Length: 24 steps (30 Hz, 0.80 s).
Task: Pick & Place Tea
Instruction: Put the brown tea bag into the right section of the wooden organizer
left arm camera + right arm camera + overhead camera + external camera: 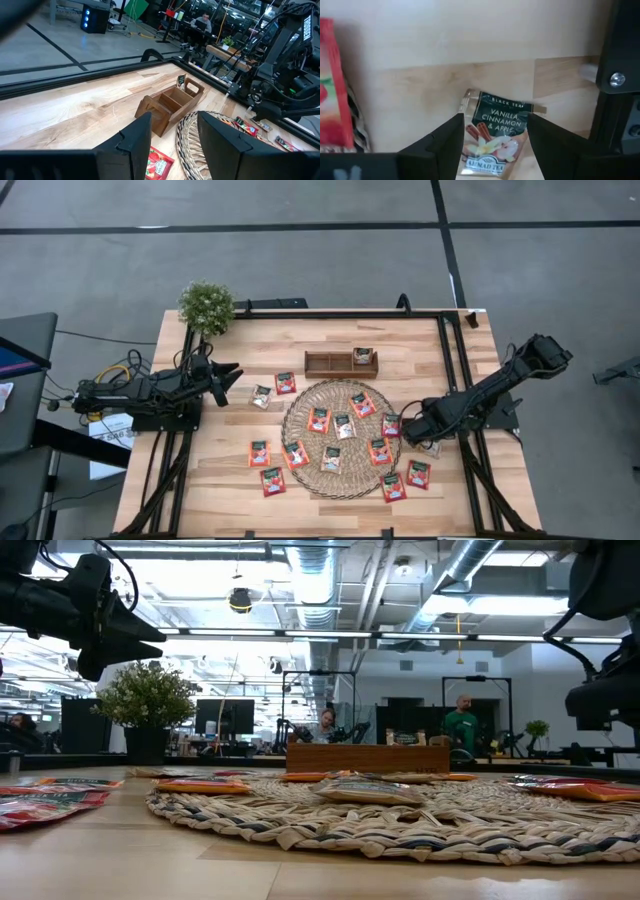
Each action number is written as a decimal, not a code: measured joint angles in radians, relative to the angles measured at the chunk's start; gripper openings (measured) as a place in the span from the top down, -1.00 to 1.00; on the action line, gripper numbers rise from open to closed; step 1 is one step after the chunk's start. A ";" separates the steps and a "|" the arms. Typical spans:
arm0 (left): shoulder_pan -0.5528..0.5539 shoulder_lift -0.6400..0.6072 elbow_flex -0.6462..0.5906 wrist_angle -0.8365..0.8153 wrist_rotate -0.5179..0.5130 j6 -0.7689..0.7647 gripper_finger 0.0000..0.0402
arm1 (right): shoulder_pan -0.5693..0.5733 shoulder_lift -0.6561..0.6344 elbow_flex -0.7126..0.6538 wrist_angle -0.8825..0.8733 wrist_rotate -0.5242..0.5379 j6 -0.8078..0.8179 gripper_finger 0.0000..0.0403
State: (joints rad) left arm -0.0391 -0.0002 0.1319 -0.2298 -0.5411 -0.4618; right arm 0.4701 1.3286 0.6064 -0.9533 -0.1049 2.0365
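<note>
Right wrist view: right tool (492, 142) open astride a vanilla-cinnamon tea sachet (492, 132) beside the woven mat (340, 438); left tool (174, 145) open.

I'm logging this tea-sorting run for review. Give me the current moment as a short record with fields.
Left pincer: open, raised over the table's left side, holding nothing
Right pincer: open, low over a vanilla cinnamon apple sachet lying on the table
Woven mat: table centre, several tea sachets on it, more scattered around
Wooden tray: behind the mat, one sachet standing in its right compartment
Plant: far left corner
</note>
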 joint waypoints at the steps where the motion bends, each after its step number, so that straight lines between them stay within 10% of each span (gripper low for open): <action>1: 0.000 0.000 0.000 0.000 0.000 0.000 0.25 | -0.001 0.003 0.000 0.000 0.000 0.011 -0.02; 24: 0.000 0.000 0.000 0.001 0.000 0.000 0.25 | 0.000 0.122 0.004 0.157 -0.026 -0.030 0.20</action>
State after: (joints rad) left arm -0.0387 -0.0002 0.1318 -0.2287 -0.5415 -0.4622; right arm 0.4698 1.4504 0.6106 -0.7962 -0.1310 2.0062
